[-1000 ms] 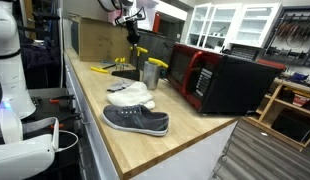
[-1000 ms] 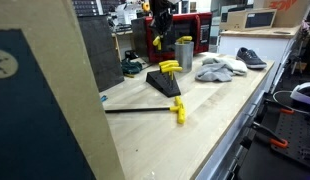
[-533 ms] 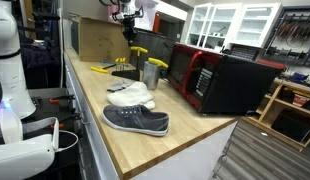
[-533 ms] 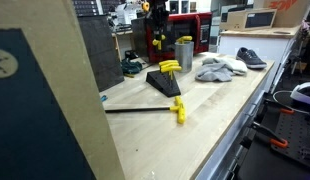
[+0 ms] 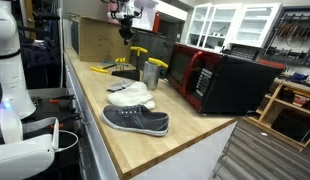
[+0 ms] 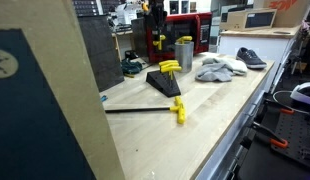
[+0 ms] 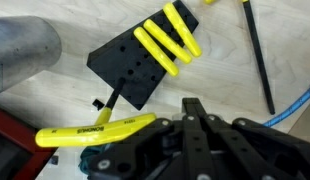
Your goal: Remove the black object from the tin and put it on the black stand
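My gripper (image 5: 125,27) hangs over the black stand (image 5: 123,71), left of the silver tin (image 5: 151,73). It is shut and empty. In the wrist view my gripper (image 7: 191,108) is just beside the black stand (image 7: 127,66), which holds several yellow-handled tools. The tin (image 7: 20,52) is at the left edge. In an exterior view the tin (image 6: 184,52) stands behind the stand (image 6: 163,82).
A grey shoe (image 5: 135,121) and a white cloth (image 5: 131,95) lie near the front edge. A red-and-black microwave (image 5: 220,80) stands to the right. A long black rod with a yellow handle (image 6: 145,110) lies on the wooden counter. A flat yellow item (image 5: 101,68) lies near a cardboard box (image 5: 95,40).
My gripper has moved away from the tin, up and toward the stand. Nothing else has moved.
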Motion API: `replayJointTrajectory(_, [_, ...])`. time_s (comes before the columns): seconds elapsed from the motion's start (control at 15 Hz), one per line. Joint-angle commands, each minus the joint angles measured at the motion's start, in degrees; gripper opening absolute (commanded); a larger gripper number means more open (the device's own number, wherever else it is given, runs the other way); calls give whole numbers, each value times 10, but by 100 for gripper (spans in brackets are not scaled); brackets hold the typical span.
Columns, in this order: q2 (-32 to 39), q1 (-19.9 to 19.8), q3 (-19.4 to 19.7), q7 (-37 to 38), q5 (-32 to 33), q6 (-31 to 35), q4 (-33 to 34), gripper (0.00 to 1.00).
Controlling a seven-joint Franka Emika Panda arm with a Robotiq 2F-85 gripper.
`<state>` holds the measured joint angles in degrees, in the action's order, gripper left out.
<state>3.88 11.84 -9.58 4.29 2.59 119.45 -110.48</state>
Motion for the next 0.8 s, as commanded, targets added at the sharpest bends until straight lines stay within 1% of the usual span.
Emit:
replayJointTrajectory(0.0, [-16, -8, -2, -42, -22, -36, -9, 0])
replayJointTrajectory(0.2, [-10, -10, 0, -50, -8, -56, -9, 0])
replayJointTrajectory(0.33, [-5, -12, 3, -42, 6, -63, -11, 0])
replayJointTrajectory(0.73, [18, -15, 10, 8, 89, -30, -3, 0])
